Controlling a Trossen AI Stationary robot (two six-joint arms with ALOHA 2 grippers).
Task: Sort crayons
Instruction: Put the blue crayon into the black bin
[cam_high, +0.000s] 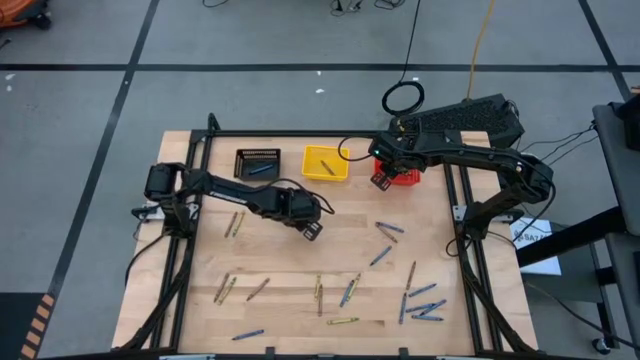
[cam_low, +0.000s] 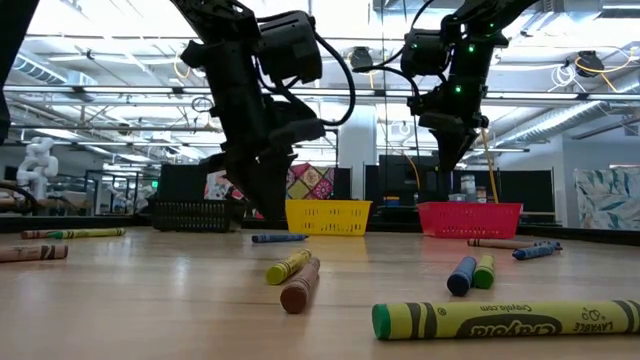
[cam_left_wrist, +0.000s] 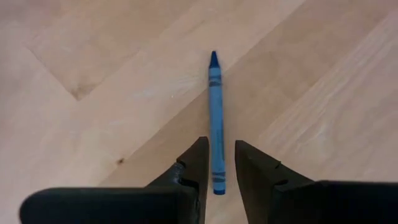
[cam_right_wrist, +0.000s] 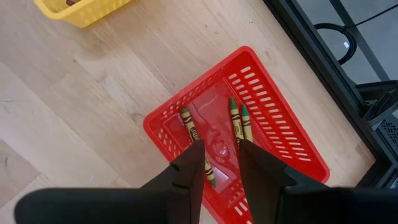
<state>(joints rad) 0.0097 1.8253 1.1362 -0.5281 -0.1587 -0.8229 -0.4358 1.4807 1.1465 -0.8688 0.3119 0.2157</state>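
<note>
A blue crayon (cam_left_wrist: 215, 118) lies flat on the wooden table. My left gripper (cam_left_wrist: 219, 155) points down over its near end, open, with one finger on each side of it and a gap showing. It stands mid-table in the high view (cam_high: 310, 228). My right gripper (cam_right_wrist: 219, 163) is open and empty above the red basket (cam_right_wrist: 273, 118), at the table's far right (cam_high: 383, 178). Three olive-green crayons (cam_right_wrist: 237, 121) lie on the red basket's floor. Several more blue, olive and brown crayons (cam_high: 345, 292) lie scattered on the near half of the table.
A black basket (cam_high: 258, 163) holding a blue crayon and a yellow basket (cam_high: 325, 162) holding a brown crayon stand at the far edge, left of the red one. Black frame rails (cam_high: 190, 250) run along both sides of the table. A big olive crayon (cam_low: 500, 320) lies near the low camera.
</note>
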